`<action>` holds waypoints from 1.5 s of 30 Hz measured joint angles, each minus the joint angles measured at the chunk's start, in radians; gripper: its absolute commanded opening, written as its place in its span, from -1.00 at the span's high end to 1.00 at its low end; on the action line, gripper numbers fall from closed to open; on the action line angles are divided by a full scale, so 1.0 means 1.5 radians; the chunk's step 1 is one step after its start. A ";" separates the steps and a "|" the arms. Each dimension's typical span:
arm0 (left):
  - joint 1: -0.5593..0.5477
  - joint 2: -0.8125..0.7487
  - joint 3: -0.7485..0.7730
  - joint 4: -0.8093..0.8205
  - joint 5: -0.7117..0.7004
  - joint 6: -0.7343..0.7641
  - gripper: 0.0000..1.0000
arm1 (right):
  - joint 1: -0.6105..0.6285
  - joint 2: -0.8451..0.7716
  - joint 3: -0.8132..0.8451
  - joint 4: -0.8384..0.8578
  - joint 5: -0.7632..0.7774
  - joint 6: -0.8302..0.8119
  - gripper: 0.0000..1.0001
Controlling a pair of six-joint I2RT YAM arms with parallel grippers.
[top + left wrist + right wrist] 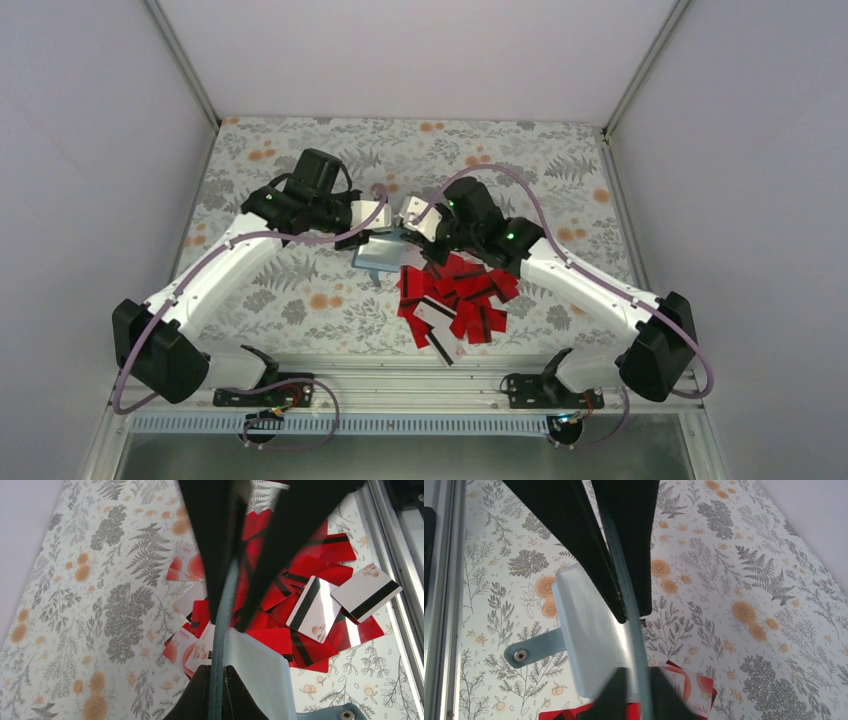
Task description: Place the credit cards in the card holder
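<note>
The left gripper (378, 233) is clamped shut on the teal card holder (382, 256), holding it above the middle of the floral tabletop (280, 290), while the right gripper is opening. Its clear pockets (256, 666) hang open; their contents cannot be told. The red credit cards (460, 296) lie heaped just beside it, towards the tabletop's near edge.

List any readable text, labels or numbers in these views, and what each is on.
White-faced card, right wrist view: a few pale letters at its edge, cut off and too blurred to read.
Red-spotted card, left wrist view: faint print, too small to read.
Card holder: no text visible.
Top view: nothing legible.
</note>
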 measured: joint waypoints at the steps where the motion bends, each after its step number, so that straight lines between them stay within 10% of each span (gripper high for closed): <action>1: -0.001 0.001 0.000 -0.001 0.001 -0.005 0.95 | 0.000 -0.001 -0.001 0.000 0.000 0.000 0.13; 5: -0.003 -0.004 -0.008 0.030 -0.004 -0.054 0.95 | 0.001 -0.025 -0.023 0.023 0.010 0.019 -0.71; 14: -0.004 -0.046 -0.098 0.184 -0.132 -0.349 0.94 | -0.017 -0.095 -0.058 0.138 0.102 0.156 -0.88; 34: -0.004 -0.315 -0.450 0.348 -0.532 -1.076 0.95 | -0.071 0.080 0.002 0.179 0.083 0.719 -0.51; 45: -0.004 -0.499 -0.711 0.456 -0.567 -1.320 0.82 | -0.071 0.199 0.139 0.076 -0.069 0.806 -0.40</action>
